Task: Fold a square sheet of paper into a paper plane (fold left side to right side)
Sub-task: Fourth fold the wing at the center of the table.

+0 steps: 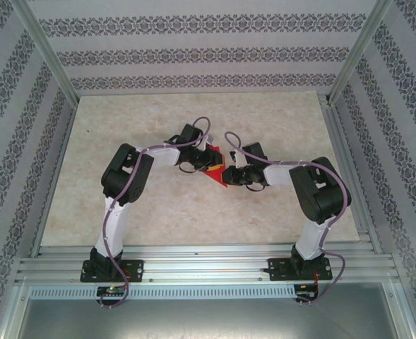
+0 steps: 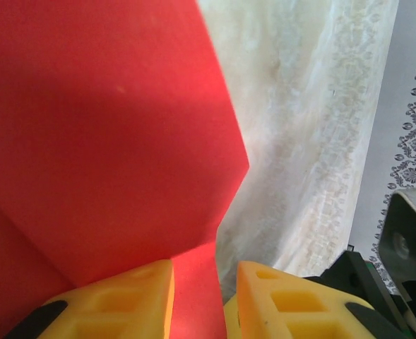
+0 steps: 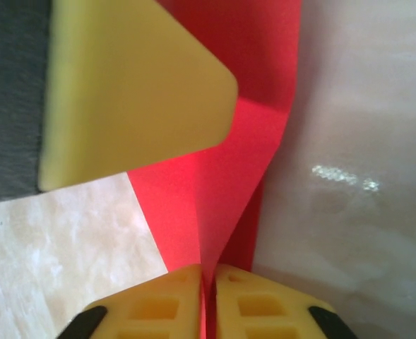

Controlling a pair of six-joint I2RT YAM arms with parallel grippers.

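The right claw (image 3: 208, 277) is noted closed to a slit, with a raised crease of the thin bright red sheet of paper (image 3: 215, 191) pinched between its yellow fingertips. The rest of the sheet is bent and raised ahead of them above the pale marbled table top (image 3: 52, 247). The left claw (image 2: 204, 282) is observed narrowly parted, with the red sheet lying in the gap and ahead of it.
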